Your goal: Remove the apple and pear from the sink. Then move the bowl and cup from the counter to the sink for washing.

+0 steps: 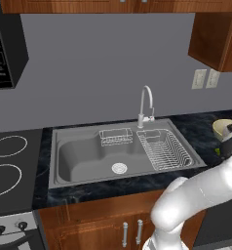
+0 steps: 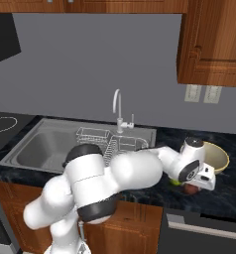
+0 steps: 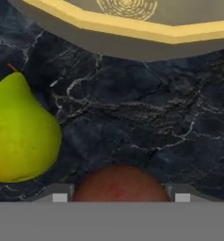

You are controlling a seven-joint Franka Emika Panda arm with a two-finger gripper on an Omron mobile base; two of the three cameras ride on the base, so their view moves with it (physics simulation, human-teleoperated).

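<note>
Nearest your hand camera sits the apple (image 3: 121, 183), between the tips of the tool (image 3: 121, 197), which stands well open, apparently gripping nothing. Apple and pear (image 3: 20, 132) both rest on the dark surface (image 3: 147, 108) beside the bowl (image 3: 128, 23), clear of the sink (image 1: 88, 156). Fruit removal appears complete (the apple looks just set down). Your next move calls for lifting clear, then taking the bowl by its rim toward the basin.
</note>
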